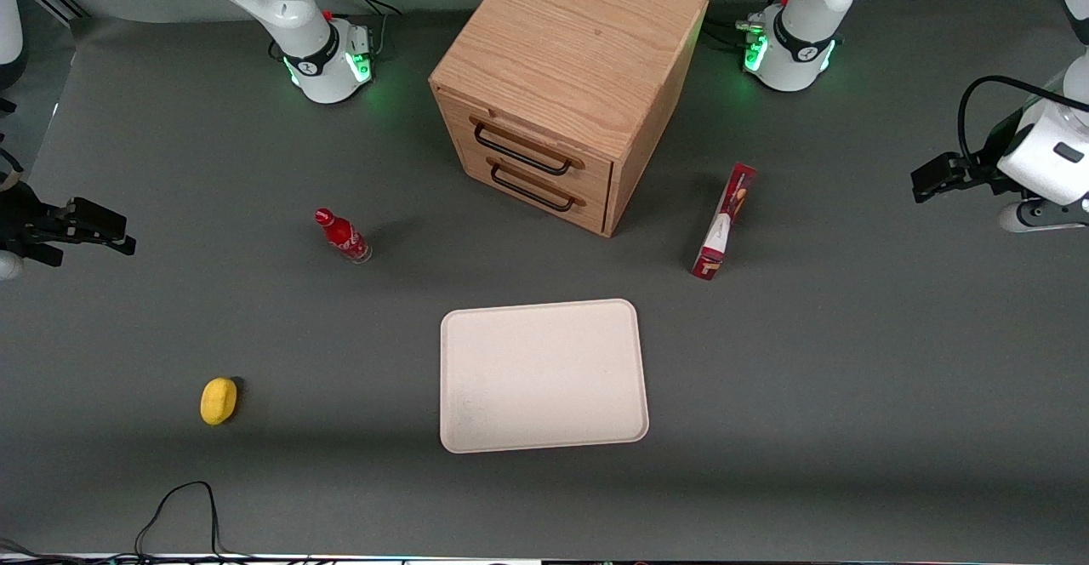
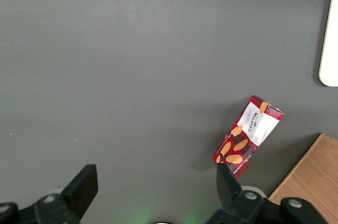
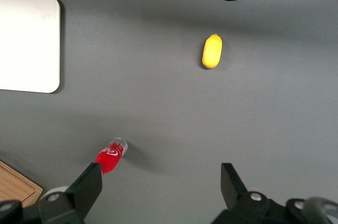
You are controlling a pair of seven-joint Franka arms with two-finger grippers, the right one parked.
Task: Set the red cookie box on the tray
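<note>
Working arm's black two-finger hand [image 1: 936, 175] hangs high over the grey tabletop [image 1: 851, 361] at the working arm's end, fingers [image 2: 82, 184] spread wide apart, holding nothing. It is well apart from the target, so this reads as pre-approach. The long thin dark-red cardboard cookie box [image 1: 724, 222] with its white patch and orange cookie print stands on a narrow long edge on the tabletop, touching nothing. It sits just beside the oak two-drawer cabinet [image 1: 566, 80] on the working-arm side, and at about 1 o'clock from the flat cream-beige rectangular tray [image 1: 542, 375], near its corner but apart from the rim. The wrist view shows the cookie box [image 2: 248, 137] lying off the hand's centreline, close to one fingertip, with a sliver of the tray [image 2: 330, 39] also in frame. Standing on edge helps: the thin dimension faces up, so open jaws can likely straddle it from above once rotated to the box's long axis. Main risk: a tall thin box tips if one finger touches first. The tray is bare, and the carry is short. A small red soda bottle [image 1: 342, 236] and a yellow lemon-like object [image 1: 219, 400] lie toward the parked arm's end, out of the path.
</note>
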